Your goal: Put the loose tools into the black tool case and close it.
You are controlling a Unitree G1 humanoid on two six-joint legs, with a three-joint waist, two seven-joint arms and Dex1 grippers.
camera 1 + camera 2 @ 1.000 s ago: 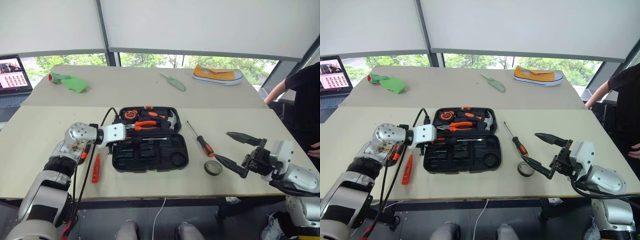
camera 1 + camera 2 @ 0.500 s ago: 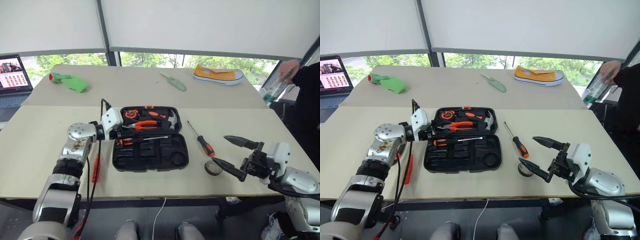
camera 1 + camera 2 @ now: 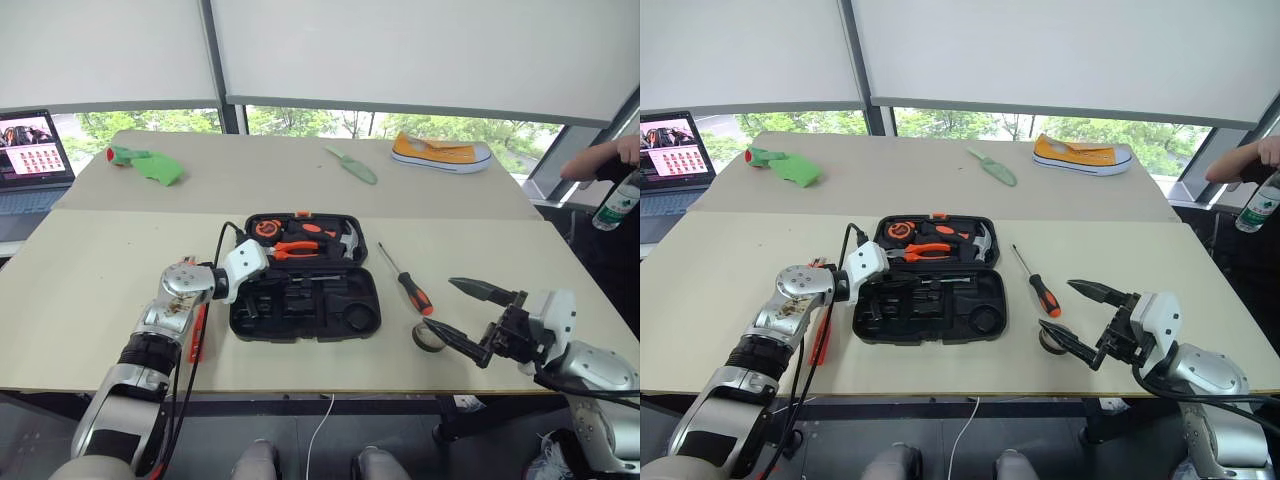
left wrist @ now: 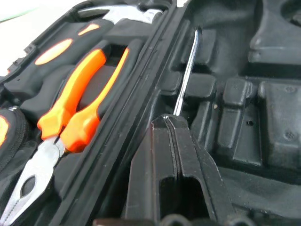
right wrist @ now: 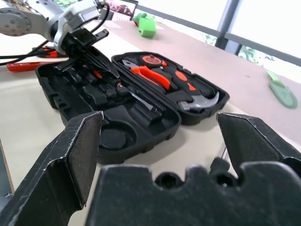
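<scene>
From the head cameras we see the black tool case (image 3: 305, 285) lying open near the middle of the near table (image 3: 90, 270), its far half holding orange-handled pliers (image 3: 298, 249), a hammer (image 3: 345, 238) and a tape measure (image 3: 266, 228). Our left gripper (image 3: 872, 290) reaches into the left end of the near half. Just left of the case, partly under our left arm, lies an orange utility knife (image 3: 196, 335). Right of the case a screwdriver (image 3: 405, 280) rests on the table, its orange-black handle toward us, and nearer still sits the small dark tape roll (image 3: 428, 336). Our right gripper (image 3: 468, 315) hovers just right of the roll with its fingers spread wide and nothing between them. On the far table lie a green trowel-like tool (image 3: 351, 165), a yellow shoe (image 3: 441, 152) and a green cloth (image 3: 148, 163); a laptop (image 3: 30, 160) stands at the far left.

In the left wrist view our fingers (image 4: 183, 155) are pressed together over the moulded slots, and the thin metal shaft of another screwdriver (image 4: 186, 70) runs out from their tips along the case's hinge ridge; whether they pinch it we cannot tell.

In the right wrist view our two fingers (image 5: 75, 150) stand far apart, framing the open case and the left arm working at it.
</scene>
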